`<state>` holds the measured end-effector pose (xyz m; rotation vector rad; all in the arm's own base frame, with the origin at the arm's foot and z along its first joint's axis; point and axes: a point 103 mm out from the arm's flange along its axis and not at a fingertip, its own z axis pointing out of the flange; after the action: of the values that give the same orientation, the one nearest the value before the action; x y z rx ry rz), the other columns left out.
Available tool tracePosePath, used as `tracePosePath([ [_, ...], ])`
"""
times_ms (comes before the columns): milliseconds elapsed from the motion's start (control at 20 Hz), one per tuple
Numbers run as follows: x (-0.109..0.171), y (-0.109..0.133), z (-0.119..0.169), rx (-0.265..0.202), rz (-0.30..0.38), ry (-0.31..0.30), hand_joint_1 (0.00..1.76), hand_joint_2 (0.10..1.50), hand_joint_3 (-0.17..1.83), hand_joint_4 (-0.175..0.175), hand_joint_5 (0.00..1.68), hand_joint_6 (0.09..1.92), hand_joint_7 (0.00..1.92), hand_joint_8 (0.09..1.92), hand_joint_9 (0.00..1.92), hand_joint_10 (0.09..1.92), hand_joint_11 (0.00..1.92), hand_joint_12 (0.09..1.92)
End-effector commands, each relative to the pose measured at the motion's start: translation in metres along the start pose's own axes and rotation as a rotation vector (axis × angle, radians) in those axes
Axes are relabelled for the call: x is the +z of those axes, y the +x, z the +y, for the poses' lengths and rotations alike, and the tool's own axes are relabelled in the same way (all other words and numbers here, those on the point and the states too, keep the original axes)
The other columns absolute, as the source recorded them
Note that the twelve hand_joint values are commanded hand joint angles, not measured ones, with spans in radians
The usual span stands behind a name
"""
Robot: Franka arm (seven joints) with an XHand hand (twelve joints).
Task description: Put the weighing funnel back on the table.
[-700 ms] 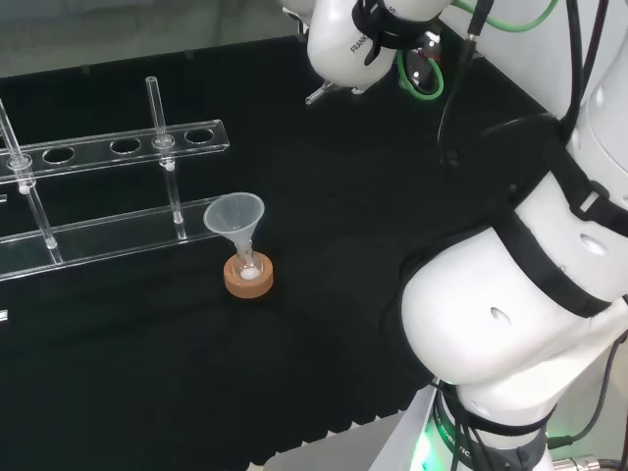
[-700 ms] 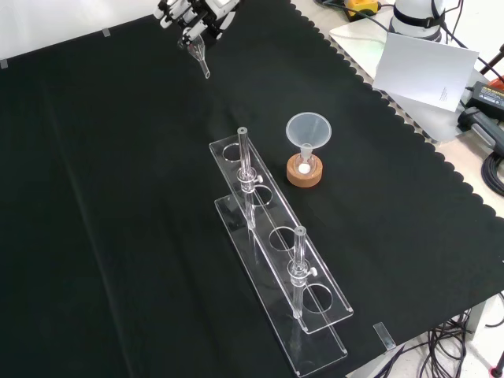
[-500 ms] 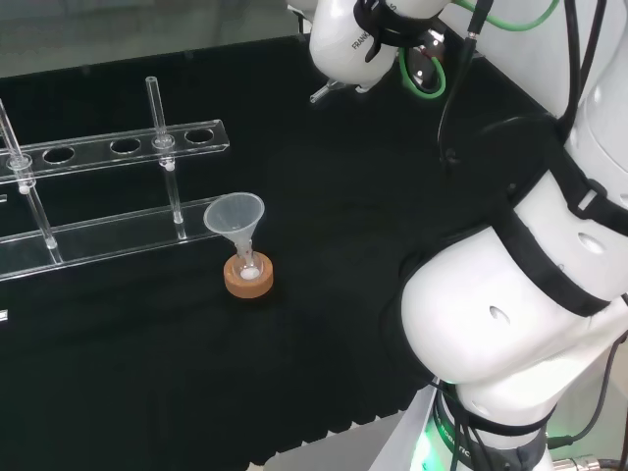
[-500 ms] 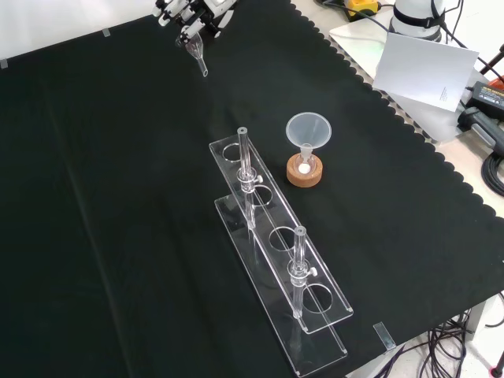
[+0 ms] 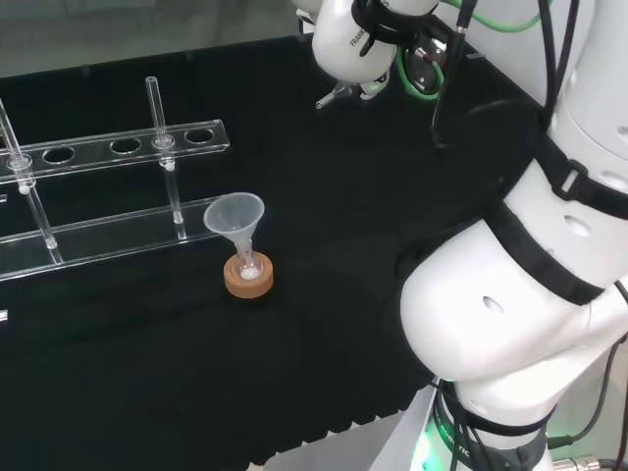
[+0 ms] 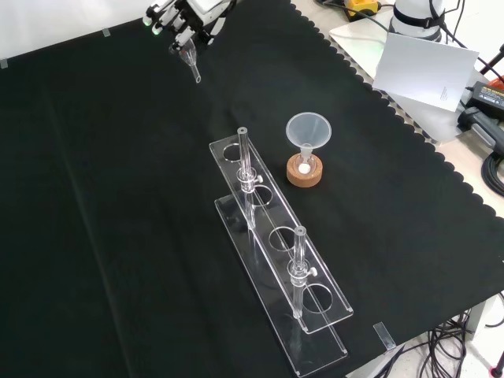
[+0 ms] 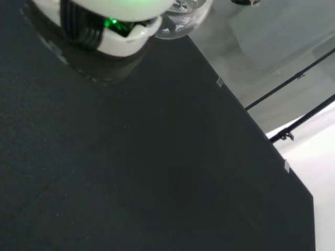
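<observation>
Place: a robotics lab set up for chemistry bench work.
Bench: a black cloth (image 6: pixel 118 236) with a scalloped edge covers the table.
Glassware: a clear rack (image 6: pixel 270 216) of upright tubes at 5 o'clock in the front view. At its 2 o'clock, a funnel (image 6: pixel 308 130) stands in a small flask (image 6: pixel 304 164) on a cork ring (image 6: pixel 304 178).
Machine: a white robot arm (image 5: pixel 510 324) at 4 o'clock in the head view, trailing green and black cables (image 5: pixel 510 15).

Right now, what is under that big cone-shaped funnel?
The funnel has its stem in a small flask holding something white, on a cork ring. The ring covers the cloth beneath.
</observation>
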<state>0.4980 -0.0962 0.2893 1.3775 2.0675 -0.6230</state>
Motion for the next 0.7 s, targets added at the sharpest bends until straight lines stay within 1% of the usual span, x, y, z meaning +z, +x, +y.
tracePosePath([
  [50, 0.031, -0.012, 0.008, 0.043, 0.061, 0.034, 1.12, 0.76, 0.36, 0.175, 1.44, 0.24, 1.68, 0.09, 1.12, 0.12, 0.00, 1.40],
  [350, 0.055, -0.015, 0.011, 0.064, 0.103, 0.043, 1.12, 0.76, 0.36, 0.175, 1.43, 0.25, 1.68, 0.09, 1.12, 0.12, 0.00, 1.40],
  [700, 0.081, -0.013, 0.012, 0.073, 0.159, 0.051, 1.12, 0.76, 0.37, 0.175, 1.43, 0.26, 1.68, 0.09, 1.12, 0.12, 0.00, 1.40],
])
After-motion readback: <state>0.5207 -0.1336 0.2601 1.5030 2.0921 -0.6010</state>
